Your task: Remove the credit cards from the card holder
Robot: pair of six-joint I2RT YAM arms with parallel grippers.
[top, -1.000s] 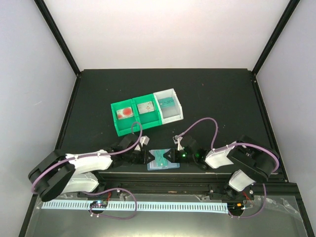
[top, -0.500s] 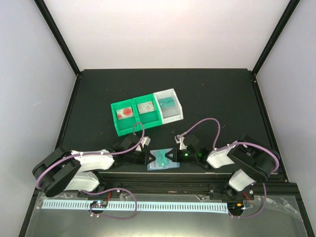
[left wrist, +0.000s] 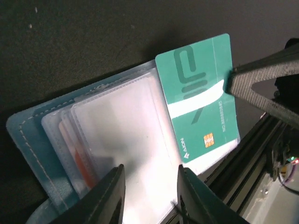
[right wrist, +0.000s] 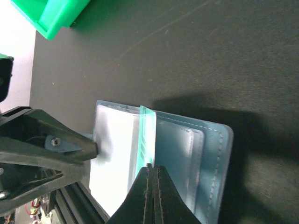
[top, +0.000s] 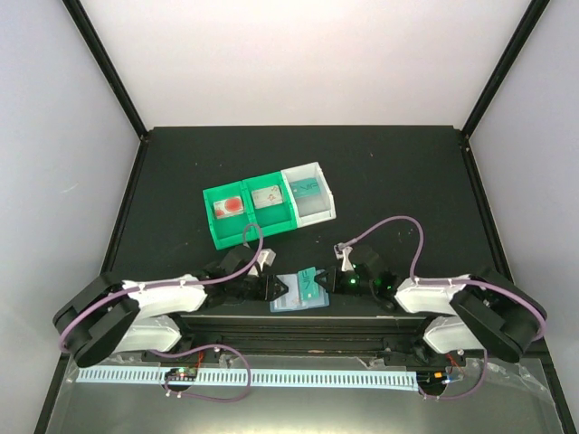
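Note:
The light-blue card holder [top: 288, 303] lies open at the table's near edge, between both grippers. In the left wrist view the card holder [left wrist: 29, 135] shows clear pockets. A teal-green credit card [left wrist: 198, 100] sticks far out of the right side of a pocket. My right gripper [right wrist: 150, 169] is shut on that card's edge [right wrist: 146, 133], which stands tilted above the holder [right wrist: 205, 154]. A whitish card with red marks [left wrist: 78, 158] stays in a left pocket. My left gripper [left wrist: 152, 196] is open, its fingers [left wrist: 110, 196] spread over the clear pocket.
A green two-compartment bin [top: 249, 212] and a white bin [top: 308, 192] stand behind the holder, each holding cards. The table's metal front rail [top: 298, 323] runs right below the holder. The green bin's corner [right wrist: 51, 14] shows in the right wrist view.
The right gripper has drawn back to the right, shut on the teal card, which slid out of its pocket. The left gripper's jaws have parted a little.

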